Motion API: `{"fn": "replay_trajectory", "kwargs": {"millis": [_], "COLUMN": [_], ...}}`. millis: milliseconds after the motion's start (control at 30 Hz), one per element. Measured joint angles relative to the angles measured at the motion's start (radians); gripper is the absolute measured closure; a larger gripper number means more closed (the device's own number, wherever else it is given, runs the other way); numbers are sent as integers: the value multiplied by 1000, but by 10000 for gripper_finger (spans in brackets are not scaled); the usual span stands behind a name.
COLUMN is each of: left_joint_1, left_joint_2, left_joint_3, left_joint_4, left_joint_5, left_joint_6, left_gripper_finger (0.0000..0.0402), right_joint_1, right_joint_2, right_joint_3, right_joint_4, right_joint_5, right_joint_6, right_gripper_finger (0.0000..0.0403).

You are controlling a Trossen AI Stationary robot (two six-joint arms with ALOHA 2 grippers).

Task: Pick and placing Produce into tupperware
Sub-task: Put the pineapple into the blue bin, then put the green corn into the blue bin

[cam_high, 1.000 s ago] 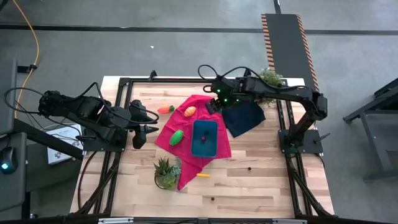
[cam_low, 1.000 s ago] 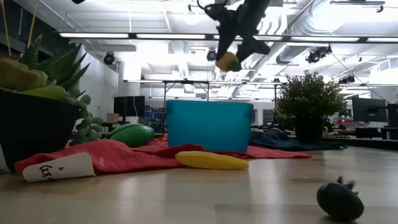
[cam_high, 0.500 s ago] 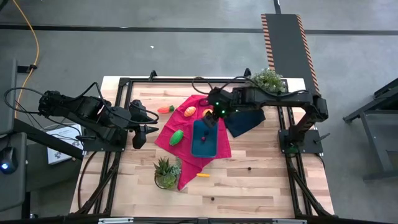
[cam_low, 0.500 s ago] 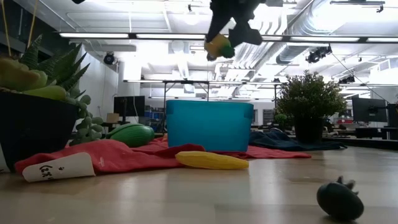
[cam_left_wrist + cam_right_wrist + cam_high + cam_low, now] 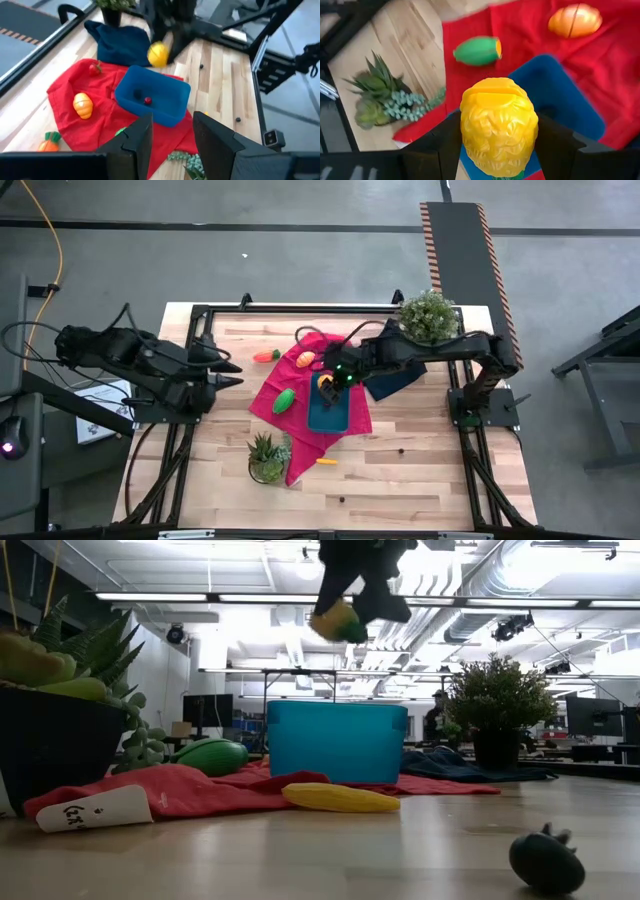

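My right gripper point(image 5: 331, 377) is shut on a yellow bumpy toy fruit point(image 5: 498, 125) and hangs above the far end of the teal tupperware point(image 5: 328, 408). The tub stands on a red cloth point(image 5: 268, 392) and holds one small red piece point(image 5: 147, 100). On the cloth lie an orange piece point(image 5: 306, 359) and a green piece point(image 5: 285, 400). A carrot point(image 5: 265, 356) lies at the cloth's far left edge, and a yellow corn-like piece point(image 5: 340, 798) lies on the wood near the cloth's near corner. My left gripper point(image 5: 228, 373) waits open, left of the cloth. My right gripper pinches the yellow fruit by its two flanks point(image 5: 470, 131) between the two fingers point(image 5: 440, 145). The fingers come from above, slanting down. The fruit is lifted clear, well above the tub's rim, with a green end point(image 5: 353, 632) showing in the low view.
A succulent pot point(image 5: 268, 457) stands at the cloth's near corner. A bushy potted plant point(image 5: 428, 316) stands at the far right, with a dark navy cloth point(image 5: 398, 372) beside the tub. A small dark object point(image 5: 545, 862) lies on the wood near the near edge.
My right gripper has carried the yellow fruit from above the navy cloth toward the table's left and near side, and now holds it over the tub's far end. My left gripper has moved a little and points slanting down toward the cloth.
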Motion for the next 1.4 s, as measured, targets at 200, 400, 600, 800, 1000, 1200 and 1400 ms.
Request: {"fn": "replay_trajectory", "kwargs": {"millis": [200, 400, 600, 800, 1000, 1200, 1400], "left_joint_1": [0, 0, 0, 0, 0, 0, -1], "left_joint_2": [-59, -82, -83, -83, -83, -83, -83], "left_joint_3": [0, 0, -23, -56, -88, -121, -134], "left_joint_4": [-93, -202, -203, -201, -199, -168, -147], "left_joint_5": [-57, -76, -76, -58, -49, -1, 5], "left_joint_6": [-76, -152, -154, -159, -180, -180, -179], "left_gripper_finger": [273, 273, 273, 273, 273, 273, 273], "right_joint_1": [13, 18, 23, 25, 22, 22, 22], "right_joint_2": [62, 115, 165, 177, 177, 177, 177], "right_joint_3": [0, 1, 1, 1, 1, 1, 1], "right_joint_4": [-11, -11, -12, -12, -21, -23, -22], "right_joint_5": [-8, -7, -8, -5, -11, -25, -25], "right_joint_6": [27, 48, 75, 91, 109, 111, 150], "right_gripper_finger": [210, 210, 210, 210, 208, 175, 157]}}
